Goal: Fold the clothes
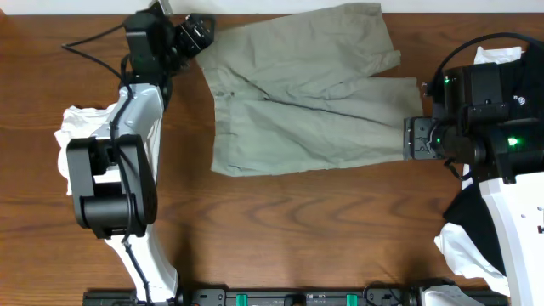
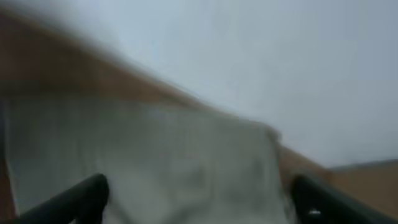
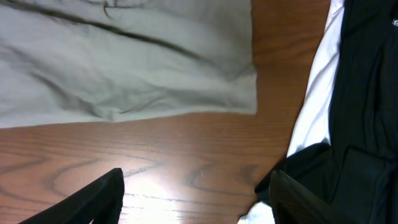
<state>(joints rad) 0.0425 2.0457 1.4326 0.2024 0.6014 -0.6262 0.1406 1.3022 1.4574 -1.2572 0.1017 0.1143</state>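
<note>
Overhead: shorts (image 1: 297, 93) are spread flat on the tabletop (image 1: 297, 229); left gripper (image 1: 197, 36) is placed at the waist corner, right gripper (image 1: 414, 138) high above a leg hem.
Left wrist: blurred; jaws are seen wide, cloth between them.
Right wrist: jaws are seen wide over bare wood, with the hem ahead, well below.

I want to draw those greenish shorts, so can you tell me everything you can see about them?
The shorts are pale grey-green, soft creased cloth like cotton. They lie spread flat and unfolded on the wooden table, waist toward the left arm, two wide legs pointing toward the right arm, the far leg splaying away. The open left gripper is at the waist corner; contact is too blurred to tell. The open right gripper hovers high above the near leg's hem, not touching.
</note>
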